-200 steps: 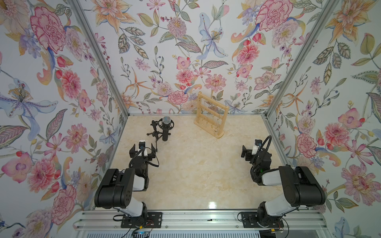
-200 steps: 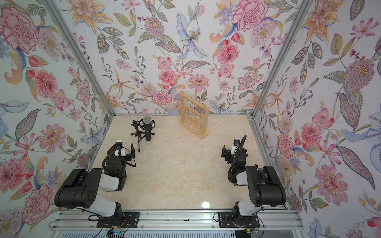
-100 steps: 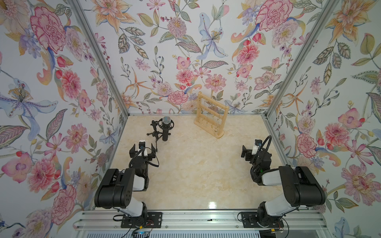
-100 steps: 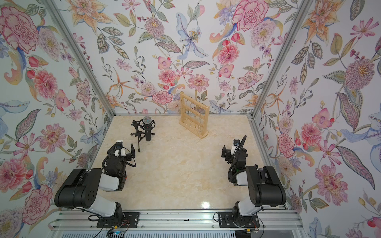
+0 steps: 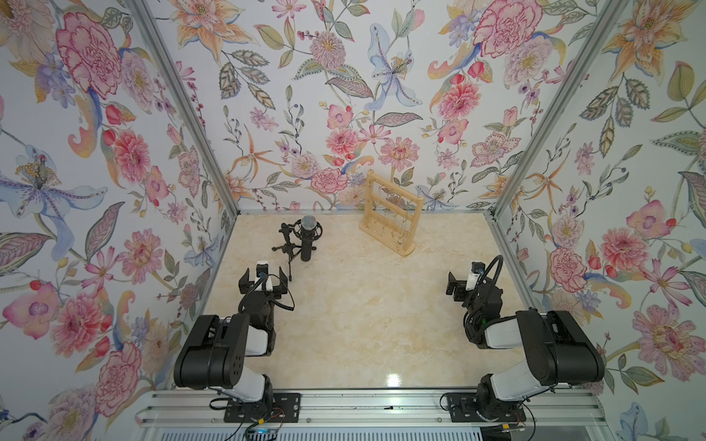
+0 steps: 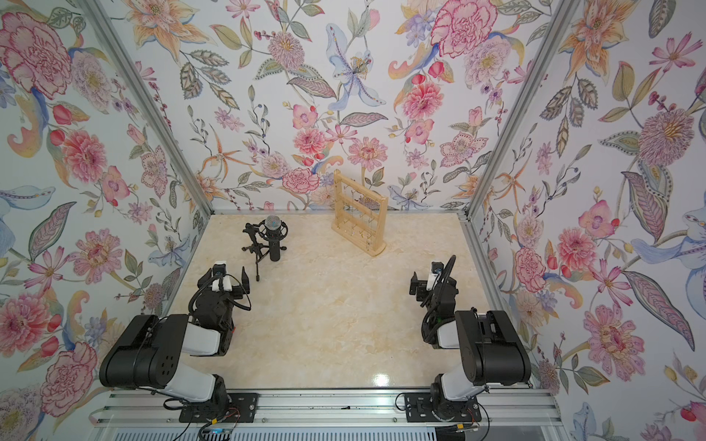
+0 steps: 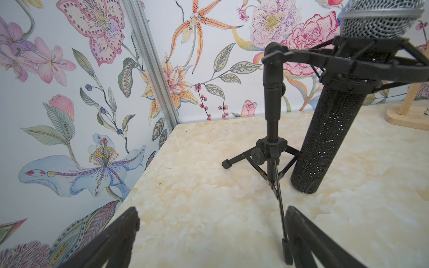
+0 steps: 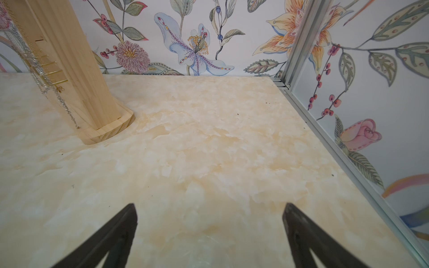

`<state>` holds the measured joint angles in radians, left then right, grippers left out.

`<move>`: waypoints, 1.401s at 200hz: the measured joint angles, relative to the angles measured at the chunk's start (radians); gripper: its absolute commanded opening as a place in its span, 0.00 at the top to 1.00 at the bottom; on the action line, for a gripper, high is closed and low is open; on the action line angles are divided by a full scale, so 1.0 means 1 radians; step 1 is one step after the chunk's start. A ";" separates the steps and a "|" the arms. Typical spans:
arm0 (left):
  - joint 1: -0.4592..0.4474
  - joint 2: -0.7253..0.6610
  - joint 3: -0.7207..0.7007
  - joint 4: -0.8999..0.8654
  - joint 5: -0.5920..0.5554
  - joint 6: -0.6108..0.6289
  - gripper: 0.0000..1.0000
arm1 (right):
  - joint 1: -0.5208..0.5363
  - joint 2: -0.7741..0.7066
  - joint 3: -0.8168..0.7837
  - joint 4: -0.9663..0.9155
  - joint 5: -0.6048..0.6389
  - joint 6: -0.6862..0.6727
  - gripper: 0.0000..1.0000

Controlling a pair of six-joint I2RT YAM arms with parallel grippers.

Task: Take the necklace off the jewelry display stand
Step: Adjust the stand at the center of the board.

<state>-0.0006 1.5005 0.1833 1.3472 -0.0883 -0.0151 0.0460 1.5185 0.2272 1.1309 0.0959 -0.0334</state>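
near the back wall, one pale wooden three-bar jewelry display stand (image 5: pixel 392 218), thin silver chain necklace (image 8: pixel 62 104) on its hooks, one black tripod microphone (image 5: pixel 308 238), two arms, left gripper (image 7: pixel 212 220) and right gripper (image 8: pixel 210 215) spread wide, holding nothing

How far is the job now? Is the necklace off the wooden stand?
Done: nothing; the necklace hangs on the jewelry display stand. In hand: nothing; the left gripper and right gripper are open, empty, away from it. Remaining: reach, unhook, lift off.
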 measured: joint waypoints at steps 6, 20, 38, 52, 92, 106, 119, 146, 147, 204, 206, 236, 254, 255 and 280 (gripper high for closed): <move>-0.001 -0.023 0.001 -0.017 -0.003 0.000 0.01 | 0.002 -0.019 -0.014 0.000 0.004 0.000 0.00; -0.001 -0.089 0.008 -0.074 -0.013 0.000 0.01 | 0.009 -0.080 -0.031 -0.014 0.019 -0.002 0.00; -0.002 -0.182 0.039 -0.164 -0.030 -0.008 0.01 | 0.028 -0.177 -0.031 -0.044 0.045 -0.006 0.00; -0.002 -0.259 0.063 -0.219 -0.032 -0.020 0.01 | 0.046 -0.264 -0.031 -0.092 0.072 -0.007 0.00; 0.007 -0.440 0.218 -0.470 -0.042 -0.121 0.01 | 0.060 -0.529 -0.044 -0.241 0.124 0.006 0.00; 0.009 -0.452 0.326 -0.581 -0.023 -0.142 0.01 | 0.060 -0.638 -0.064 -0.301 0.140 0.041 0.00; 0.009 -0.455 0.409 -0.666 -0.021 -0.174 0.01 | 0.059 -0.735 -0.071 -0.377 0.163 0.097 0.00; 0.017 -0.469 0.519 -0.861 -0.081 -0.290 0.01 | 0.029 -0.930 -0.071 -0.551 0.185 0.231 0.00; 0.017 -0.470 0.520 -0.864 -0.081 -0.291 0.01 | 0.028 -0.934 -0.072 -0.554 0.184 0.234 0.00; 0.022 -0.616 0.417 -0.918 -0.077 -0.368 0.01 | -0.064 -1.051 -0.104 -0.644 0.145 0.417 0.00; 0.022 -0.615 0.417 -0.918 -0.076 -0.368 0.01 | -0.068 -1.048 -0.105 -0.647 0.147 0.425 0.00; 0.016 -0.594 0.432 -0.951 -0.045 -0.376 0.01 | -0.097 -1.008 -0.109 -0.675 0.136 0.494 0.00; -0.012 -0.571 0.470 -0.986 -0.019 -0.375 0.01 | -0.104 -0.962 -0.081 -0.728 0.121 0.514 0.00; -0.015 -0.569 0.474 -0.991 -0.018 -0.376 0.01 | -0.105 -0.959 -0.079 -0.730 0.119 0.514 0.00; -0.087 -0.526 0.579 -1.064 0.034 -0.370 0.01 | -0.107 -0.889 0.012 -0.810 0.074 0.520 0.00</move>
<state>-0.0875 0.9745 0.7620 0.2829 -0.0547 -0.3847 -0.0608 0.6296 0.2390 0.3210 0.1696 0.4870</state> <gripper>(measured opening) 0.989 0.997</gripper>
